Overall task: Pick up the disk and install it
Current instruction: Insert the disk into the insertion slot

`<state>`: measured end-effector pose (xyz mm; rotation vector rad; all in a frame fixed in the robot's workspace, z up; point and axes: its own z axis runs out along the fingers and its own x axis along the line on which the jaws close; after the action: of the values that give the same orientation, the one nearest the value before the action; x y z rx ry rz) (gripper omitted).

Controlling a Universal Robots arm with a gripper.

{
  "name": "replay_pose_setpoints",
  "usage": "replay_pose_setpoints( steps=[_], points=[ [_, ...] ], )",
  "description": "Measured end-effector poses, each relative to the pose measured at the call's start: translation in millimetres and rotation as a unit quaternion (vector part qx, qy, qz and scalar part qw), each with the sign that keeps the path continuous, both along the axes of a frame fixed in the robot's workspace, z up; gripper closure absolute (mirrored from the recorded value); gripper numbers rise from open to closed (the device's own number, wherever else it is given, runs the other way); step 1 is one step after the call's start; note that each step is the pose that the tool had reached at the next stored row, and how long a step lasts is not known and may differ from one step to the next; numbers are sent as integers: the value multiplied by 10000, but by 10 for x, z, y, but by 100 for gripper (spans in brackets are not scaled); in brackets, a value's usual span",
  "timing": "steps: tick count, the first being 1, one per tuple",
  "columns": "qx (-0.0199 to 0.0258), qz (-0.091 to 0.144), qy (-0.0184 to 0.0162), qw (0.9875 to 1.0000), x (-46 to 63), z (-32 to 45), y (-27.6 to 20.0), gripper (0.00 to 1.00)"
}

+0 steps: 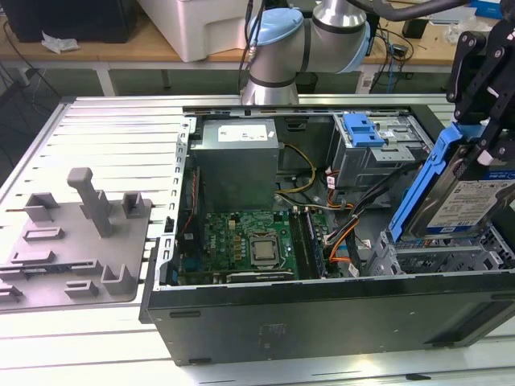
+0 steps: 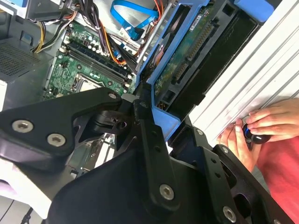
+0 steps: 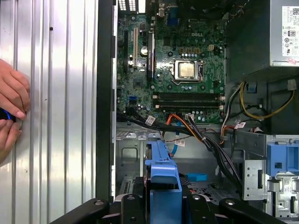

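Note:
The disk [image 1: 460, 203], silver with a white-and-blue label and a blue carrier frame, hangs tilted on edge over the metal drive cage [image 1: 451, 259] at the exterior view's right end of the open computer case [image 1: 322, 322]. My black gripper [image 1: 480, 133] is shut on the disk's upper end. In the second wrist view the disk's green circuit-board underside [image 2: 187, 58] runs away from my gripper [image 2: 156, 109]. The first wrist view looks down past the blue frame's edge [image 3: 163, 179], held between the fingers [image 3: 131, 205], into the cage bay [image 3: 133, 156].
Inside the case lie the motherboard [image 1: 249, 241], a grey power-supply box [image 1: 237, 153], a blue latch tab [image 1: 362, 129] and cable bundles [image 1: 342, 221]. A grey fixture [image 1: 80, 233] sits on the slatted table. A person's hands [image 2: 264, 126] rest on the table beside the case.

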<state>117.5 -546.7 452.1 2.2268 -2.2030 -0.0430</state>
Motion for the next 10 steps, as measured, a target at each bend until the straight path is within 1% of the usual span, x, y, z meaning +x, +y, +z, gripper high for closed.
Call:
replay_pose_setpoints(
  steps=[10],
  points=[
    [0, 0, 0, 10000, 3, -27, 0, 63]
  ],
)
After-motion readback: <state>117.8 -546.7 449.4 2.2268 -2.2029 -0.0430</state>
